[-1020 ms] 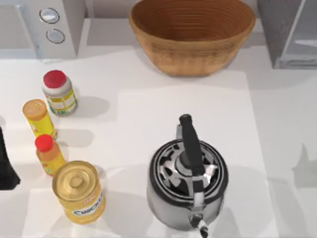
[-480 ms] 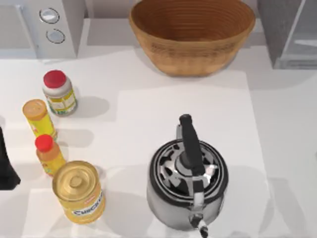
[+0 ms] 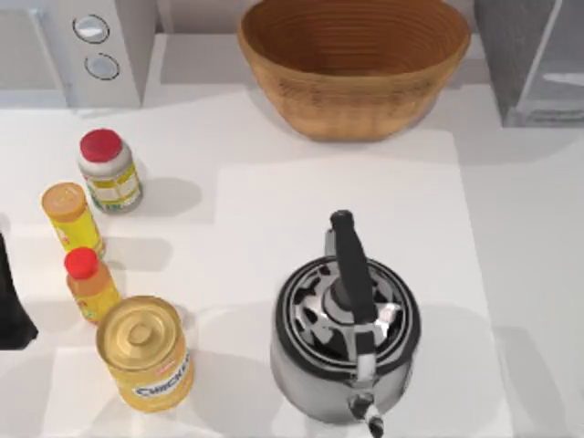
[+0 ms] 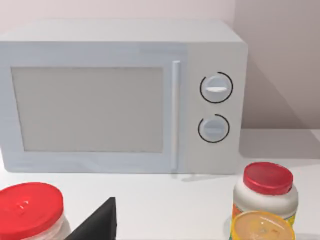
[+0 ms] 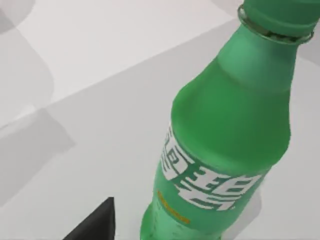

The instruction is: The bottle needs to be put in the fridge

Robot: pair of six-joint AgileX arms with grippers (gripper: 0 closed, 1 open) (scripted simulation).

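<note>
A green bottle [image 5: 227,135] with a white-lettered label stands on the white table, close in front of the right wrist camera. A dark wedge of my right gripper [image 5: 95,222] sits beside the bottle's base, apart from it. The fridge [image 3: 534,55], dark grey with a pale glassy front panel, stands at the back right corner in the top view. My left arm [image 3: 11,306] is a dark shape parked at the table's left edge, and a dark wedge of its gripper [image 4: 97,225] faces the white box with two dials.
A metal kettle [image 3: 345,324] with a black handle stands front centre. A wicker basket [image 3: 354,64] is at the back. The white box with two dials [image 3: 82,46] is back left. Along the left stand a red-lidded jar [image 3: 108,171], a yellow tube [image 3: 71,217], a small orange bottle [image 3: 89,285] and a yellow can [image 3: 144,351].
A grey shadow on the table's right side has slid out past the right edge of the view. The kettle, basket, jars and left arm have stayed put.
</note>
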